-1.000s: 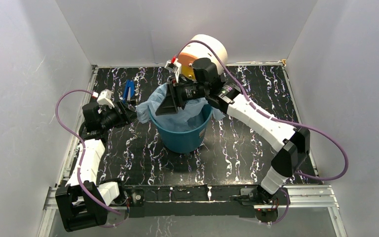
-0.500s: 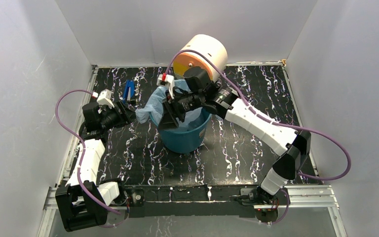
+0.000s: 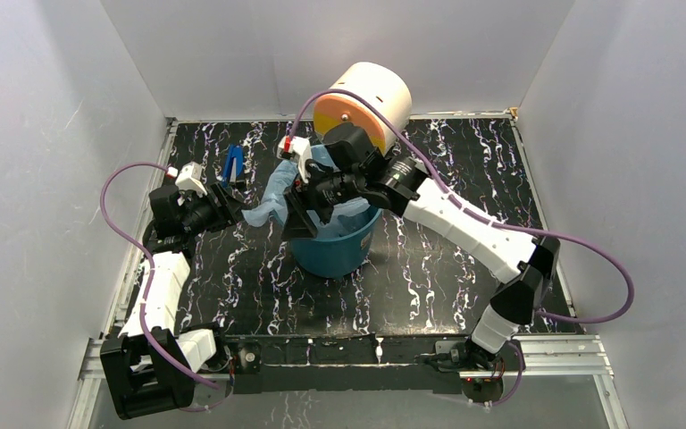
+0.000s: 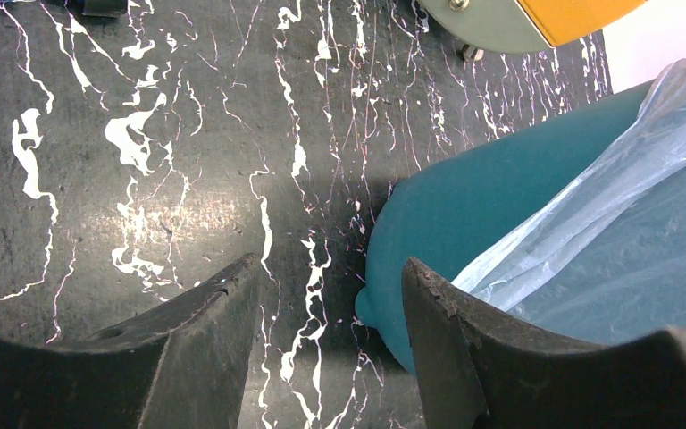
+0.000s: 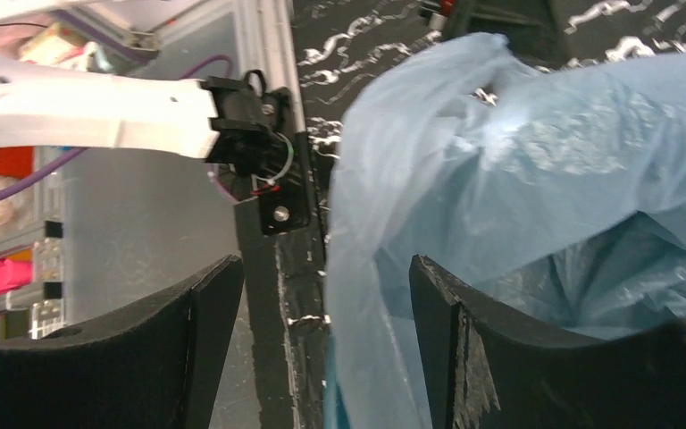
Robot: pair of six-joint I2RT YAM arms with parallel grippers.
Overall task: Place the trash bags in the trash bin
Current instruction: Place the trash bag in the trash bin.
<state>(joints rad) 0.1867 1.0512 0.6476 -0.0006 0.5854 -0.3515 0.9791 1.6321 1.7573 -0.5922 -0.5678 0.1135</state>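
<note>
Black, white-veined tabletop (image 3: 429,268) fills our white-walled booth, and on it stands the teal trash bin (image 3: 335,255), just in front of a cream-and-orange drum (image 3: 371,94). We see the light-blue trash bag (image 3: 272,201) sitting in the bin's mouth, its left side spilling over the rim. Our right gripper (image 5: 326,268) hovers at that rim with jaws apart and loose film between them, not pinched. Our left gripper (image 4: 330,268), also spread and holding nothing, sits just left of the bin.
</note>
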